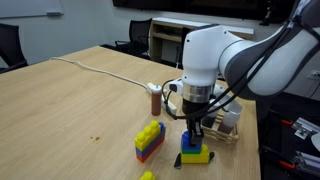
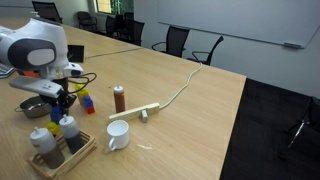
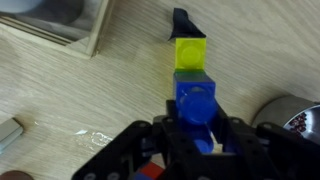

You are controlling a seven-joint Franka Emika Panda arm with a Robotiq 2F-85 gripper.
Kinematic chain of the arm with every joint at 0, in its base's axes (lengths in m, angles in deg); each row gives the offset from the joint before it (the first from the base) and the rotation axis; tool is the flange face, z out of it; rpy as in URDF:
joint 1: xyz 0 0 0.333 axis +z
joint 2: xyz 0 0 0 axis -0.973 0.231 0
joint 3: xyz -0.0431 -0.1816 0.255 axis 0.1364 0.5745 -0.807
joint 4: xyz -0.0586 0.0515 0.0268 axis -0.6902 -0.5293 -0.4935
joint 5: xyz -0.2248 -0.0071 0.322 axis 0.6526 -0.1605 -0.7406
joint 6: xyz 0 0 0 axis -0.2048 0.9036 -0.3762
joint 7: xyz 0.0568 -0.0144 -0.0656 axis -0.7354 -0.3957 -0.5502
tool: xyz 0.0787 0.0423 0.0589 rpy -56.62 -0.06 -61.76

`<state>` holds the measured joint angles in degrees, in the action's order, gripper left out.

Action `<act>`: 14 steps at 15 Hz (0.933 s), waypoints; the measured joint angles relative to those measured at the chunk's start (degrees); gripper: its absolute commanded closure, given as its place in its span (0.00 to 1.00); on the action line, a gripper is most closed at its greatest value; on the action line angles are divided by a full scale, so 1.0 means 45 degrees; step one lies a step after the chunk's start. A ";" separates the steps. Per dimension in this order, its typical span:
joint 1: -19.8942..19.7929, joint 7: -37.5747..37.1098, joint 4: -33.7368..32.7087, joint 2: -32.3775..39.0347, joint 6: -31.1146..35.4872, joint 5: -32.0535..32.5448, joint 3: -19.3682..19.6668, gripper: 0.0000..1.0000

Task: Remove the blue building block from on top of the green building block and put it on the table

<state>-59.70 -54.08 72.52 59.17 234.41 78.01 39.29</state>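
Observation:
The blue building block [image 1: 196, 146] sits directly over the low yellowish-green building block [image 1: 191, 158] on the light-brown wooden table [image 1: 70, 110]. The two still touch. My gripper [image 1: 195, 130] comes down from above, its fingers shut on the blue block's sides. In the wrist view the blue block [image 3: 195, 100] is between my fingers [image 3: 196, 135], with the green block [image 3: 189, 52] just beyond it and a small black piece [image 3: 183, 22] past that. In an exterior view both blocks show below my gripper [image 2: 62, 100].
A yellow-blue-red stack [image 1: 149, 140] stands close beside my gripper. A wooden tray of bottles [image 2: 62, 143], a metal bowl [image 2: 33, 107], a white mug [image 2: 117, 133], a brown bottle [image 2: 119, 98] and a white cable [image 2: 170, 98] share the table. Chairs stand beyond the far edge.

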 measured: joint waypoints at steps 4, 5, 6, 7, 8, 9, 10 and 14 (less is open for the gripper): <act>0.0073 -0.0378 0.0000 -0.0035 -0.0001 0.0535 0.0007 0.89; 0.0099 -0.0481 0.0000 -0.0046 -0.0001 0.0675 0.0008 0.89; 0.0124 -0.0551 0.0000 -0.0058 0.0000 0.0780 0.0009 0.89; 0.0151 -0.0605 0.0000 -0.0069 0.0000 0.0857 0.0008 0.89; 0.0177 -0.0630 0.0000 -0.0084 0.0000 0.0883 0.0007 0.89; 0.0193 -0.0632 0.0000 -0.0101 0.0000 0.0884 -0.0008 0.89; 0.0196 -0.0632 0.0000 -0.0121 0.0000 0.0884 -0.0043 0.89; 0.0248 -0.0632 0.0108 -0.0356 -0.0003 0.0851 -0.0253 0.89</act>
<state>-58.58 -56.92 73.00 57.57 234.39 81.84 38.15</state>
